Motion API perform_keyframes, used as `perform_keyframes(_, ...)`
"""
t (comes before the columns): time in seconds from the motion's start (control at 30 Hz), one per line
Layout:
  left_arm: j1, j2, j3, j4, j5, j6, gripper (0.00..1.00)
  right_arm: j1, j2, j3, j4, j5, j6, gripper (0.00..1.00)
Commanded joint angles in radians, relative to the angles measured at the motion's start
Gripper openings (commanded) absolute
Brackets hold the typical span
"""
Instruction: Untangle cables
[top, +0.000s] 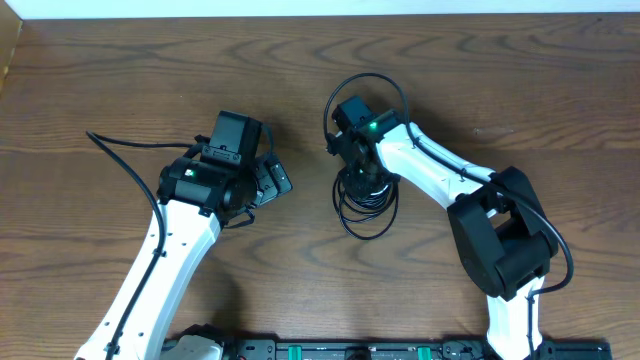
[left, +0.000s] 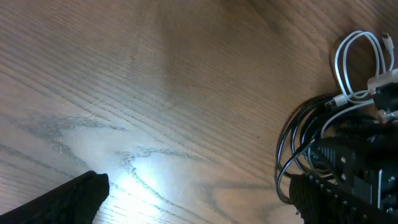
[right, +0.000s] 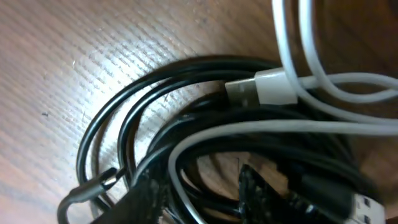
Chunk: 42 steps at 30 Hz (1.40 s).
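The cables lie in one tangled heap right of the table's middle. Two black cords form overlapping loops, and a white cord with a silver-tipped plug crosses over them. My right gripper is pushed down into the heap. In the right wrist view its jaws stand a little apart, straddling a white strand and black strands, with bare wood showing between them. My left gripper is wide open over bare wood to the left of the heap. The left wrist view shows the white loops at its right edge.
A thicker black wire belonging to the left arm trails across the table at the left. The table's far edge runs along the top. A black rail sits at the near edge between the two arm bases.
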Motion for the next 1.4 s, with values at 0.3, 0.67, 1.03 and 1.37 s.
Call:
perform_keyframes(0.3, 0.003, 0.000, 0.006, -0.003, -0.006, -0.009, 0.98, 0.006, 0.012, -0.008, 0.000, 0.033, 0.005, 0.01)
perform_keyframes(0.67, 0.003, 0.000, 0.006, -0.003, -0.006, -0.008, 0.98, 0.006, -0.140, 0.163, -0.182, -0.030, 0.072, 0.01)
perform_keyframes(1.03, 0.003, 0.000, 0.006, -0.003, -0.006, -0.008, 0.98, 0.008, -0.404, 0.219, -0.179, -0.037, 0.228, 0.02)
perform_keyframes(1.37, 0.003, 0.000, 0.006, -0.003, -0.006, -0.008, 0.98, 0.000, -0.626, 0.225, -0.050, -0.032, 0.300, 0.02)
